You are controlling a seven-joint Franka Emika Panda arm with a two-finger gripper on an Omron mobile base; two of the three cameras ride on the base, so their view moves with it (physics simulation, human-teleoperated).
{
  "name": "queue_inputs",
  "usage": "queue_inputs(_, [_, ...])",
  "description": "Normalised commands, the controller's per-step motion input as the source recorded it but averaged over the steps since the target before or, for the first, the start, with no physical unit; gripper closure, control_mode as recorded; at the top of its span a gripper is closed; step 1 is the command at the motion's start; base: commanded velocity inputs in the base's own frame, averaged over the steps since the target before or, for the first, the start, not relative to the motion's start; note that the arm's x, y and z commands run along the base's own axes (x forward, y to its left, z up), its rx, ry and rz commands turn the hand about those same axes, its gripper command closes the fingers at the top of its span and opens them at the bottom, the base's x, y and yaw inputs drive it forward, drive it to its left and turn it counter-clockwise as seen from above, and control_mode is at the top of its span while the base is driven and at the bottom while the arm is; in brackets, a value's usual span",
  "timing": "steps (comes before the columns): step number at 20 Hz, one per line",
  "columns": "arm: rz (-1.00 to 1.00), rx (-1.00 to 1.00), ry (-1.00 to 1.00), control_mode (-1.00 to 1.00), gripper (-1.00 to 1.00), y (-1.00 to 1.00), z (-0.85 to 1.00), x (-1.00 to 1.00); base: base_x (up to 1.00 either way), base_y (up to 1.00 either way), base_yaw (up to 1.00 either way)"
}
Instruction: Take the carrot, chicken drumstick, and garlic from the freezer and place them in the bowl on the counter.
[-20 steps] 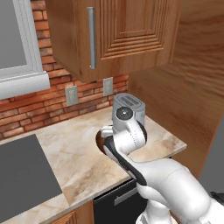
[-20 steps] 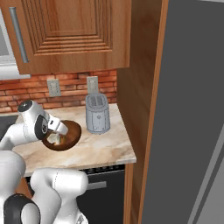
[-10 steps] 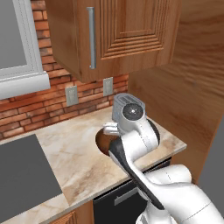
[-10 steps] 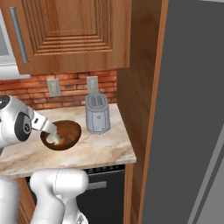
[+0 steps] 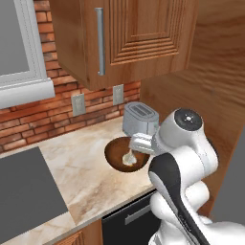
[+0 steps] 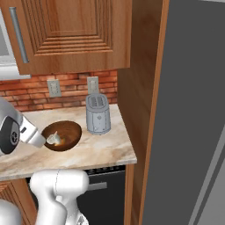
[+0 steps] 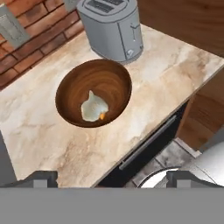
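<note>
Hand view: tool (image 7: 107,177) spread wide, gripping nothing, poised above counter's (image 7: 35,131) front edge. Garlic (image 7: 93,107) lies inside bowl (image 7: 70,83), orange speck of carrot (image 7: 101,116) peeking beside it. Bowl sits mid-counter, just beside toaster (image 7: 111,28) at back right corner. Drumstick: cannot tell. Advice now: lift straight up, clear bowl rim, avoid clipping toaster, then swing toward freezer (image 6: 193,114) at counter's right end.
</note>
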Motion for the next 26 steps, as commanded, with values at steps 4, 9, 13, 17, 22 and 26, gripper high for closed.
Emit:
queue_inputs(4, [0.00, 0.18, 0.27, -1.00, -1.00, -0.35, 0.30, -1.00, 0.00, 0.00, 0.00])
queue_inputs(9, [0.00, 0.04, 0.13, 1.00, -1.00, -0.06, 0.00, -0.40, -0.60, 0.03, -0.08])
queue_inputs(13, [0.00, 0.00, 0.00, 1.00, -1.00, 0.00, 0.00, 0.00, -1.00, 0.00, -0.23])
queue_inputs(17, [0.00, 0.00, 0.00, 1.00, -1.00, 0.00, 0.00, 0.00, -1.00, -0.31, -0.23])
queue_inputs(22, [0.00, 0.00, 0.00, 1.00, -1.00, 0.00, 0.00, 0.00, -1.00, -0.88, -0.31])
queue_inputs(26, [0.00, 0.00, 0.00, 1.00, -1.00, 0.00, 0.00, 0.00, -1.00, -1.00, -0.28])
